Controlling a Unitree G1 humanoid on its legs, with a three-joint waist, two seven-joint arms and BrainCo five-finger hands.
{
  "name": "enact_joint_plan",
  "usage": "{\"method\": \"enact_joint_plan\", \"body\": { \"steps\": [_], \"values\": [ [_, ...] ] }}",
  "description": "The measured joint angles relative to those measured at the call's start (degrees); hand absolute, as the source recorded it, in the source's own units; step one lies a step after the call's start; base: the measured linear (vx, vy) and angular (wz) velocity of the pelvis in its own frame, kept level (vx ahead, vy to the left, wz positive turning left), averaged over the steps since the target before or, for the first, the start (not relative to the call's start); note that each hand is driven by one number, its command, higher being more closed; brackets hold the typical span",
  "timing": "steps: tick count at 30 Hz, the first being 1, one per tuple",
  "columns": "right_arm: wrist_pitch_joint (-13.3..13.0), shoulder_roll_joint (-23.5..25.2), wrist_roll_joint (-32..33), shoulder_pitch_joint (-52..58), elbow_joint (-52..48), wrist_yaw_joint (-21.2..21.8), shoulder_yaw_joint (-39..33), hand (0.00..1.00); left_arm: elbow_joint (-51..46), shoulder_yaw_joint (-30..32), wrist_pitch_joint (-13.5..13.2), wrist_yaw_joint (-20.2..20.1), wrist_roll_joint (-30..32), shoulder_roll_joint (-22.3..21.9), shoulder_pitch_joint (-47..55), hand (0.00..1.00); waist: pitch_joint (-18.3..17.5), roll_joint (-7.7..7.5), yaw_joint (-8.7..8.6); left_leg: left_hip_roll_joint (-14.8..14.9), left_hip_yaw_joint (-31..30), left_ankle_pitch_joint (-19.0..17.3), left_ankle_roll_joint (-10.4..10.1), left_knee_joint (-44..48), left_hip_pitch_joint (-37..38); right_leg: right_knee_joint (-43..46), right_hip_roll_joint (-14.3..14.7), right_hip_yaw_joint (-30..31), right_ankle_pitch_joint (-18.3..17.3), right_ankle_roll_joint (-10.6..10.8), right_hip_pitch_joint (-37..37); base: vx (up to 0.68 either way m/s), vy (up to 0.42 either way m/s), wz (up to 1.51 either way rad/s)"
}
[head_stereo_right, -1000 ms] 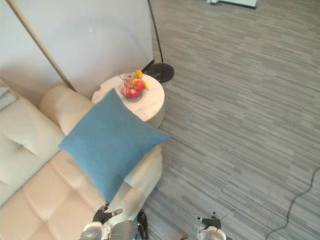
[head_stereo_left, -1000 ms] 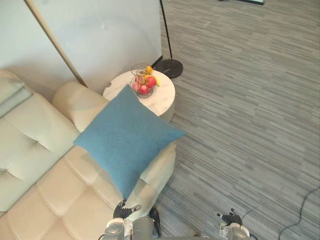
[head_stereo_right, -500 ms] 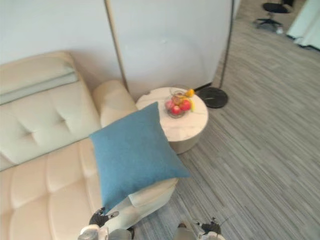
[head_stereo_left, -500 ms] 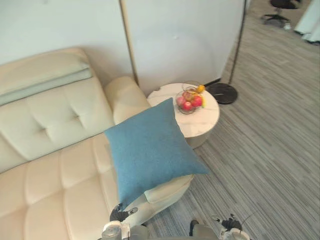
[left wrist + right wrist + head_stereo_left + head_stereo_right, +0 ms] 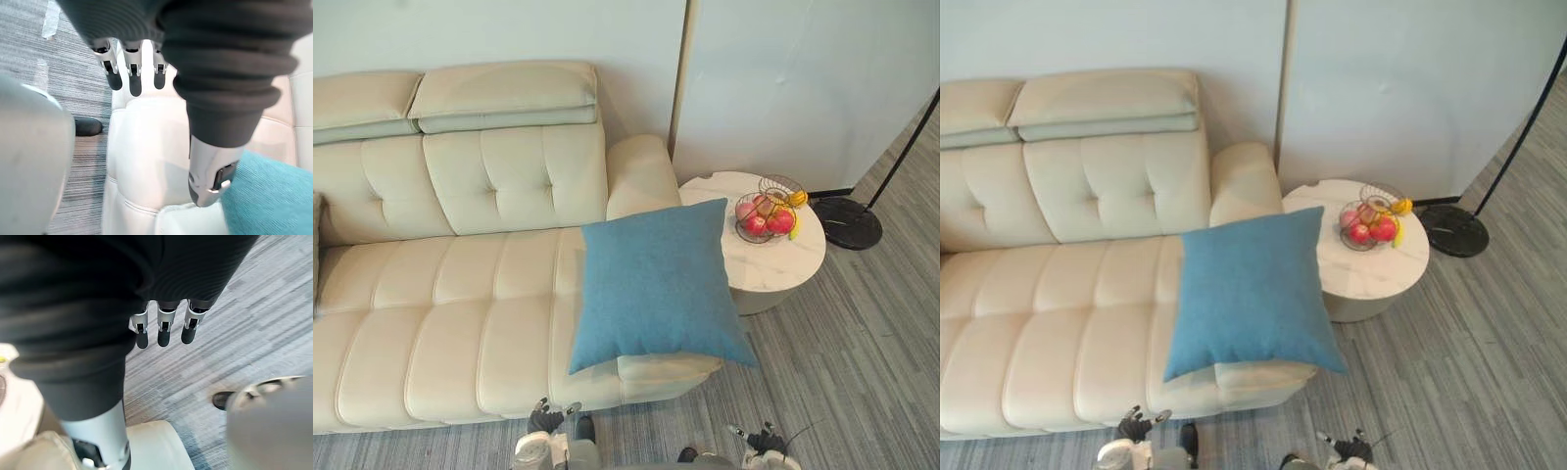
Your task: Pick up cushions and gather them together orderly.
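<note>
A square blue cushion (image 5: pixel 656 284) lies tilted on the right end of the cream sofa (image 5: pixel 460 294), its lower right corner jutting past the right arm's outer side. My left hand (image 5: pixel 546 422) hangs low in front of the sofa, below the cushion's left corner. In its wrist view the fingers (image 5: pixel 134 76) are straight and hold nothing, with a corner of the blue cushion (image 5: pixel 266 196) beside the thumb. My right hand (image 5: pixel 761 438) hangs over the carpet, to the right of the sofa's end. Its fingers (image 5: pixel 164 330) are straight and empty too.
A round white side table (image 5: pixel 783 264) stands against the sofa's right arm and carries a wire basket of fruit (image 5: pixel 766 211). A floor lamp's black base (image 5: pixel 847 222) sits right of it. A thin grey edge (image 5: pixel 316 255) shows at the sofa's far left.
The camera has swung left, so more of the sofa and its back cushions have come into view. The blue cushion, the table and both hanging hands have kept their places.
</note>
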Motion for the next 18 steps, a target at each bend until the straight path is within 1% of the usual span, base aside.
{"method": "enact_joint_plan", "body": {
  "steps": [3,5,7,8,9,11,12,13,14,16,18],
  "values": [
    [0.0,-0.1,-0.6,0.1,0.0,0.0,-0.7,0.00,0.9,-0.5,0.1,-0.1,2.5,1.2,0.3,0.00,-0.2,-0.42,-0.03,-1.0,-0.4,0.4,0.2,-2.3,2.4,-1.0,-0.4,0.1,0.2,0.2,2.2,0.09,0.037,0.13],
    [0.1,-1.1,-2.8,-0.5,0.0,0.0,-1.3,0.00,0.8,-0.6,0.1,-0.3,4.1,2.2,0.1,0.00,-0.3,-0.62,-0.04,-1.1,-0.3,0.4,0.2,-2.6,3.2,-1.4,-0.4,0.4,0.2,0.2,3.0,0.07,0.012,0.04],
    [0.7,-4.9,-4.6,-2.3,-1.3,0.0,-1.7,0.00,0.8,-0.6,0.1,-0.3,4.5,4.1,-0.9,0.00,-0.3,-0.55,-0.19,-1.1,-0.2,0.4,0.2,-2.7,3.3,-1.4,-0.4,1.2,0.2,0.2,2.9,0.01,-0.003,-0.05],
    [0.8,-8.2,-5.6,-2.4,-3.9,0.0,-1.7,0.00,0.5,-0.5,0.1,-0.3,4.6,5.6,-1.1,0.00,-0.3,-0.47,-0.40,-1.1,0.1,0.4,0.2,-2.7,3.3,-1.4,-0.3,1.6,0.2,0.2,2.8,-0.01,-0.002,-0.09],
    [0.8,-9.9,-6.3,-2.4,-5.4,0.0,-1.7,0.00,0.0,-0.4,0.1,-0.3,4.6,6.3,-0.9,0.00,-0.2,-0.44,-0.53,-1.1,0.3,0.4,0.1,-2.7,3.3,-1.4,-0.3,1.8,0.2,0.2,2.7,-0.03,0.002,-0.15],
    [0.5,-18.2,-8.8,-2.8,-13.9,0.2,-1.6,0.00,-2.9,0.7,-0.1,0.0,4.9,8.9,-0.6,0.00,-0.2,-0.37,-1.03,-0.9,1.4,0.3,0.1,-3.1,3.5,-1.3,-0.2,3.2,0.2,0.2,1.8,-0.05,0.007,-0.25],
    [0.3,-19.8,-9.5,-2.8,-16.3,0.3,-1.4,0.00,-3.6,0.9,-0.1,0.0,4.9,9.3,-0.6,0.00,-0.2,-0.36,-1.15,-0.9,1.6,0.2,0.1,-3.1,3.4,-1.3,-0.2,3.5,0.2,0.2,1.5,-0.04,0.012,-0.31],
    [-0.1,-23.2,-11.1,-2.8,-20.9,0.7,-0.7,0.00,-5.1,1.5,-0.2,0.0,4.9,10.1,-0.6,0.00,-0.2,-0.33,-1.45,-0.7,2.4,0.1,0.1,-3.1,3.4,-1.5,-0.1,4.2,0.3,0.3,1.2,-0.04,0.015,-0.32],
    [-0.5,-25.3,-12.1,-2.8,-25.1,1.1,-0.4,0.00,-6.6,1.9,-0.4,0.1,4.9,10.4,-0.6,0.00,-0.3,-0.41,-1.53,-0.6,2.9,0.0,0.0,-3.1,3.4,-1.8,0.0,5.1,0.4,0.3,0.7,-0.02,0.014,-0.32],
    [-1.1,-26.4,-13.9,-3.4,-29.4,1.5,-0.3,0.00,-8.4,2.4,-1.0,0.1,4.9,10.6,-0.7,0.00,-0.3,-0.47,-1.70,-0.6,3.2,-0.3,-0.1,-3.1,3.4,-2.4,0.1,5.6,0.5,0.3,0.7,0.02,0.005,-0.20],
    [-1.9,-26.8,-13.9,-4.0,-32.9,2.1,2.1,0.00,-11.9,2.7,-1.5,0.2,4.7,10.6,-0.9,0.00,-0.6,-0.82,-1.96,-0.6,3.9,-0.8,-0.1,-3.0,3.3,-3.4,0.2,6.1,0.9,0.5,0.7,0.08,0.009,-0.14]
  ]
}}
